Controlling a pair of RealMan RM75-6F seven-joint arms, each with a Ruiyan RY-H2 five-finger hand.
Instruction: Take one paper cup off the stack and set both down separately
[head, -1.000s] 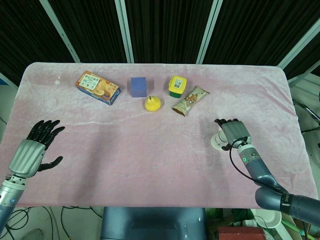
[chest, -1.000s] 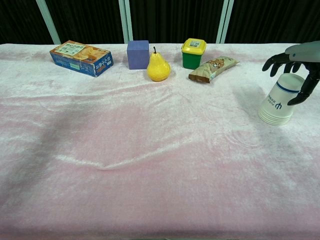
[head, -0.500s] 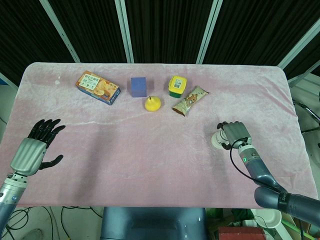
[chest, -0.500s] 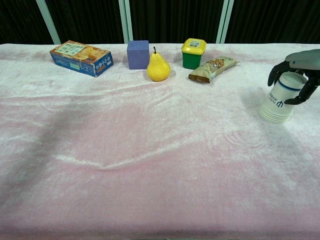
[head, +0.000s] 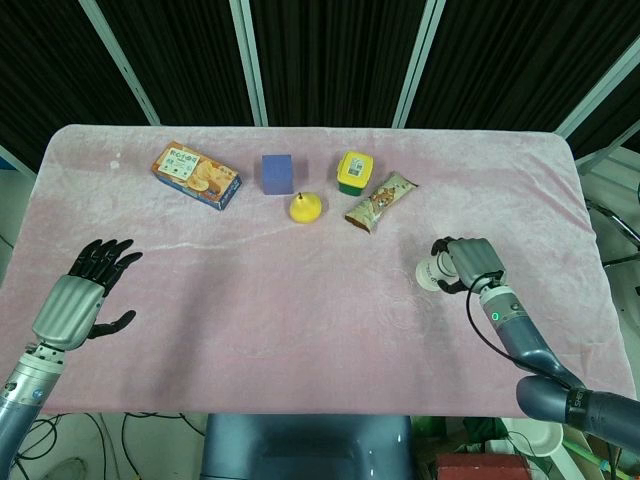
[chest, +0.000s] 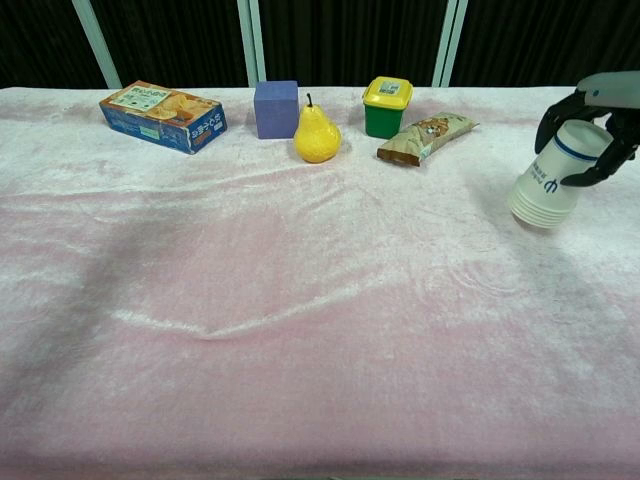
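A stack of white paper cups (chest: 548, 182) with a blue band hangs upside down and tilted, lifted a little above the pink cloth at the right. My right hand (chest: 598, 125) grips its upper end from the right side, fingers wrapped around it. In the head view the cup stack (head: 431, 273) pokes out to the left of that right hand (head: 466, 264). My left hand (head: 85, 297) hovers over the table's front left with fingers spread and nothing in it; the chest view does not show it.
Along the back stand a snack box (chest: 162, 116), a purple cube (chest: 276, 108), a yellow pear (chest: 317, 135), a green tub with a yellow lid (chest: 387, 106) and a snack wrapper (chest: 427, 137). The pink cloth (chest: 300, 330) has shallow wrinkles.
My right hand closed around the cup stack and lifted it off the cloth, tilting it and carrying it slightly left. My left hand drifted a little to the right.
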